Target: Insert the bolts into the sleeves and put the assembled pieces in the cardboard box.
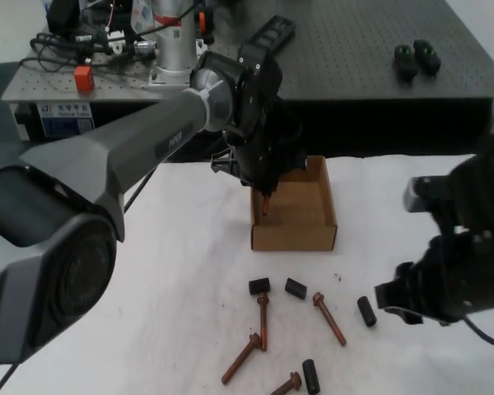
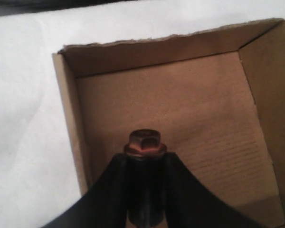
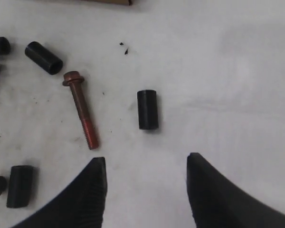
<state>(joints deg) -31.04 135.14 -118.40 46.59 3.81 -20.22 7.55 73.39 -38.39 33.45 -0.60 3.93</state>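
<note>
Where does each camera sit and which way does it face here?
High view: behind the arms, facing forward and down over the white cloth; left arm, right arm and the cardboard box show.
Left wrist view: on the left arm, facing down into the box; left gripper shut on a sleeved bolt.
Right wrist view: on the right arm, facing down at the cloth; open right gripper near a sleeve.
Shared: high and left wrist views both show the box; high and right, that sleeve.

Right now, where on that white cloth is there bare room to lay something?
Bare cloth lies left and right of the cardboard box. The box floor is bare too, below the left gripper's held bolt. Crowded: in front of the box, among loose bolts and sleeves.
</note>
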